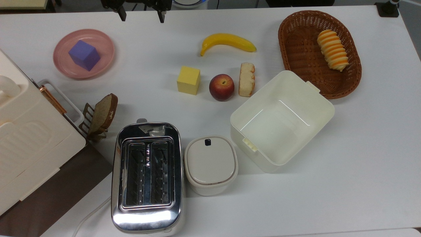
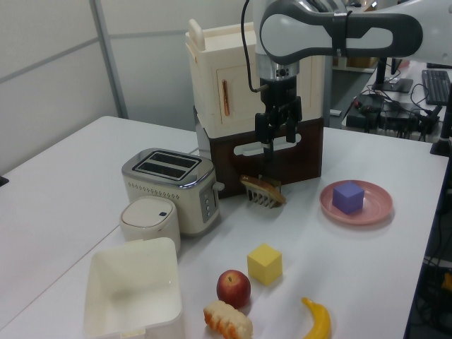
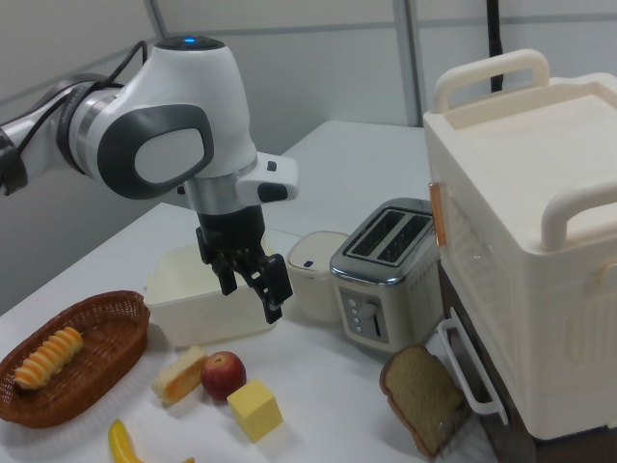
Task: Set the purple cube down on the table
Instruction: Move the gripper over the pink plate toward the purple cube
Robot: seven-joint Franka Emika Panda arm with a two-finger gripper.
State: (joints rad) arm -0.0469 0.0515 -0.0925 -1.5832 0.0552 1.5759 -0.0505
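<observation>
Purple cube (image 1: 84,55) on the pink plate (image 1: 106,44) looks light, rigid; my empty, spread gripper (image 1: 141,15) should pinch opposite flat faces.

The toaster (image 1: 147,179) is polished, mirror-bright metal; the basket (image 1: 296,42) at two o'clock is rough woven wicker (brown). The purple cube (image 1: 84,55) looks matt, its pink plate (image 1: 105,42) glossy.

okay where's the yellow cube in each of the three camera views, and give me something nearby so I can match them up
Top view: the yellow cube sits mid-table, just left of the peach.
Left view: lower centre, up and right of the peach.
Right view: bottom centre, right of the peach.
Shared landmark: the peach, right beside it.
</observation>
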